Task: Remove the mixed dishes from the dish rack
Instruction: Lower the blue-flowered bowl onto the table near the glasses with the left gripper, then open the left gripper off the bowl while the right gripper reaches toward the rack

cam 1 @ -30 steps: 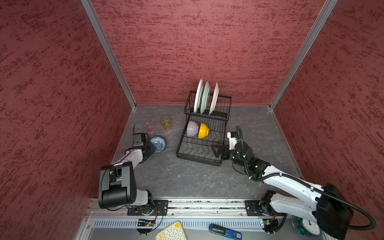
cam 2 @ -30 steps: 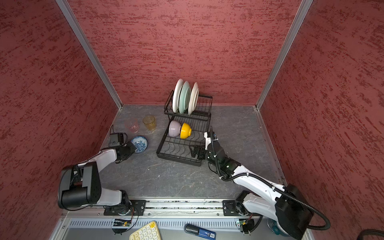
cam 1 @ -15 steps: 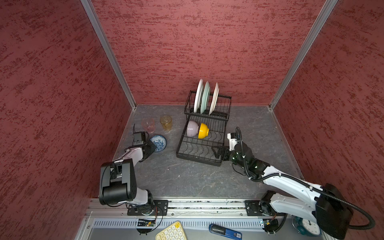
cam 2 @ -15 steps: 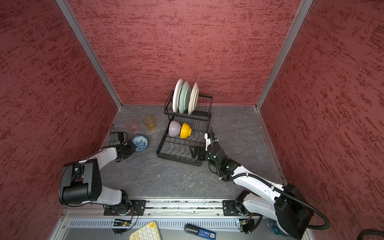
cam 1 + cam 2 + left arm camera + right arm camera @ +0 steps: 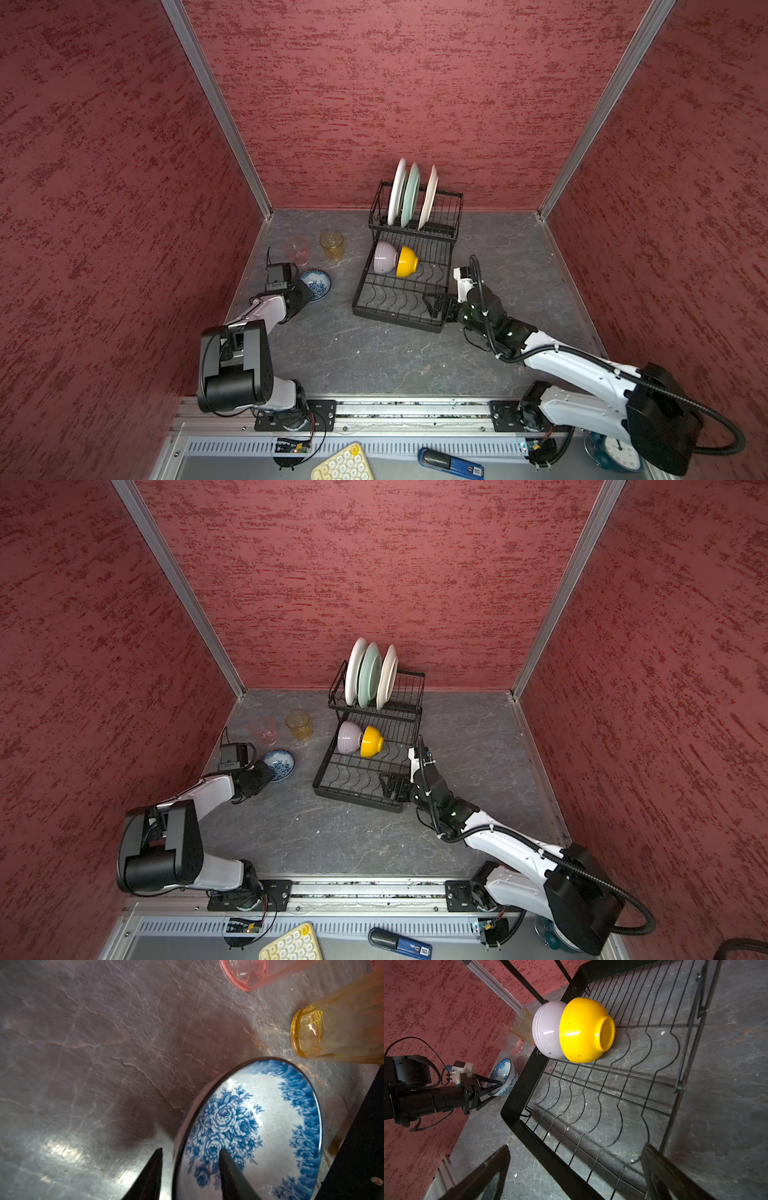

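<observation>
The blue-and-white bowl point(image 5: 318, 282) point(image 5: 259, 1126) stands upright on the grey table, left of the dish rack point(image 5: 399, 320) point(image 5: 517, 1093). My left gripper point(image 5: 305, 291) point(image 5: 191, 1149) is open and straddles the bowl's near rim, one finger inside and one outside, with a gap on each side. The pink tumbler point(image 5: 297, 249) and amber tumbler point(image 5: 331, 245) stand just behind the bowl. In the rack, a lilac bowl point(image 5: 384, 257) and a yellow bowl point(image 5: 407, 262) lie nested on their sides. Three plates point(image 5: 411, 195) stand in the raised basket. My right gripper point(image 5: 432, 305) point(image 5: 576, 1147) hangs open over the rack's near right corner, holding nothing.
Red walls close in on three sides; the left wall is close behind my left arm. Below the table's front rail lie a yellow keypad point(image 5: 343, 465), a blue device point(image 5: 451, 461) and a clock point(image 5: 619, 451). Bare grey table lies in front of the rack.
My left gripper has opened and let go of the blue-and-white bowl's rim; the bowl stays on the table. The right arm has barely moved.
</observation>
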You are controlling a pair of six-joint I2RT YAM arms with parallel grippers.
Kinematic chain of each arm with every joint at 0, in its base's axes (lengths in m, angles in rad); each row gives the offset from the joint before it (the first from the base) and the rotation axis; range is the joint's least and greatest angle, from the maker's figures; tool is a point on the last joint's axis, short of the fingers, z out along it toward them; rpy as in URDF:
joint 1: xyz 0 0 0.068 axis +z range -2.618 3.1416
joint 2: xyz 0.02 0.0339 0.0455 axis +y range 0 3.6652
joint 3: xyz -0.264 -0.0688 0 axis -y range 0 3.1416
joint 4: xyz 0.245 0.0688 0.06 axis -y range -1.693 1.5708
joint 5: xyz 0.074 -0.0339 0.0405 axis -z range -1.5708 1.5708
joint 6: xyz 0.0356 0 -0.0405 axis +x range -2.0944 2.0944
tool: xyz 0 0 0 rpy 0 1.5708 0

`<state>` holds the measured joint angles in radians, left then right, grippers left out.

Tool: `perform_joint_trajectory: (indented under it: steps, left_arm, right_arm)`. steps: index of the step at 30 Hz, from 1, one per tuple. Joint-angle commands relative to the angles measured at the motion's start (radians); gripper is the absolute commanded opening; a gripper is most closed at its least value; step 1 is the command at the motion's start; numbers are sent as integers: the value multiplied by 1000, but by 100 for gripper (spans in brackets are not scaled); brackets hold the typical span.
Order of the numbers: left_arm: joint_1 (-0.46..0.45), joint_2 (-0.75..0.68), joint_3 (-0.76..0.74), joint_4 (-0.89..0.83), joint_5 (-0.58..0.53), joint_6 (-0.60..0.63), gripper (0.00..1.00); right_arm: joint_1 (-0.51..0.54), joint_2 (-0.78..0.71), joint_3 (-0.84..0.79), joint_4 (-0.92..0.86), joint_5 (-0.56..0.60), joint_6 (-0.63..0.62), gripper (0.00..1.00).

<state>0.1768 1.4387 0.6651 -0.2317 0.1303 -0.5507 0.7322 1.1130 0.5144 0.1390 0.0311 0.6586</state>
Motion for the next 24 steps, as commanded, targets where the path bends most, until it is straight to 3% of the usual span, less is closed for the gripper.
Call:
perform_joint_trajectory:
  steps: [1, 5, 8, 24]
  left_arm:
    - [-14, -18, 11, -9, -8, 8, 53]
    - [-30, -29, 11, -11, -19, 7, 69]
    - [-39, -45, 15, -24, -23, 6, 100]
    - [-83, -257, -6, -94, -55, 37, 99]
  right_arm:
    - [4, -21, -14, 23, 24, 13, 99]
    - [3, -18, -11, 14, 24, 15, 99]
    - [4, -18, -13, 12, 25, 18, 99]
    - [3, 31, 22, 8, 12, 16, 99]
